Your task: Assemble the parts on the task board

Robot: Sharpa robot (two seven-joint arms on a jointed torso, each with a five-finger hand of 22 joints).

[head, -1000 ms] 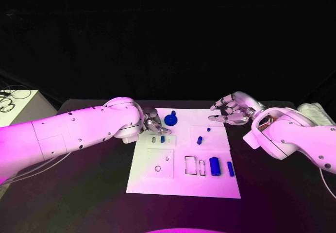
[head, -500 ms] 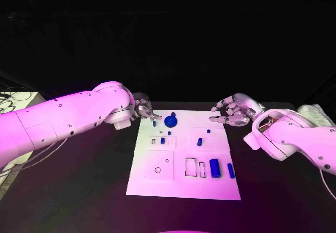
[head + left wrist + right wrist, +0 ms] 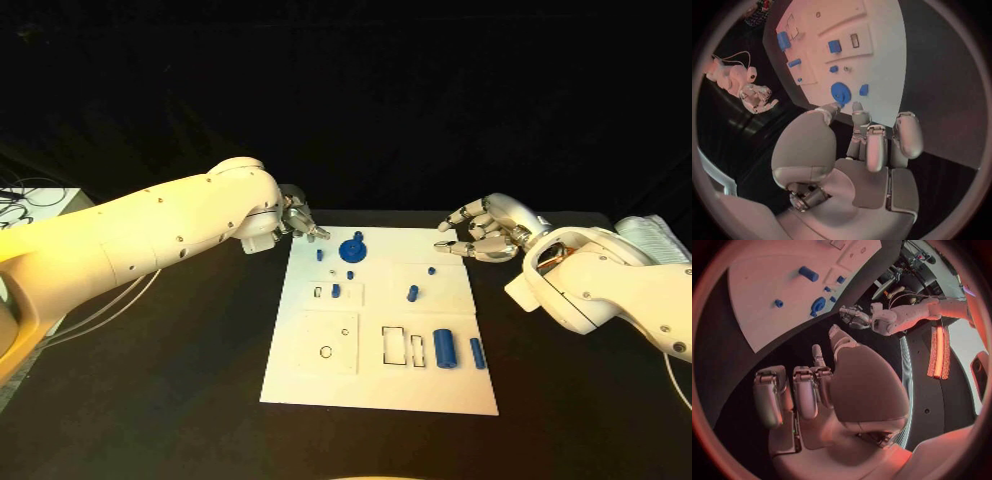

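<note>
The white task board (image 3: 378, 385) lies in the middle of the table. A round blue part (image 3: 353, 250) sits near its far edge, with a small blue part (image 3: 319, 255) just left of it. More small blue pieces (image 3: 413, 293) stand mid-board, and a thick blue cylinder (image 3: 444, 346) with a slim one (image 3: 476, 350) lies at the near right. My left hand (image 3: 300, 222) hovers off the board's far left corner, fingers loosely bent, holding nothing; its fingertips (image 3: 856, 107) point at the round part (image 3: 841, 93). My right hand (image 3: 483, 232) hangs by the far right corner, fingers apart and empty.
Empty rectangular slots (image 3: 392, 342) and a square plate with a small hole (image 3: 327, 340) mark the board's near half. Something pale (image 3: 656, 235) lies at the table's right edge, and a white surface with cables (image 3: 29, 205) stands off to the left.
My left hand has pulled back from over the board's left side to beyond its far left corner, uncovering the small blue part beside the round one. The right hand has barely moved.
</note>
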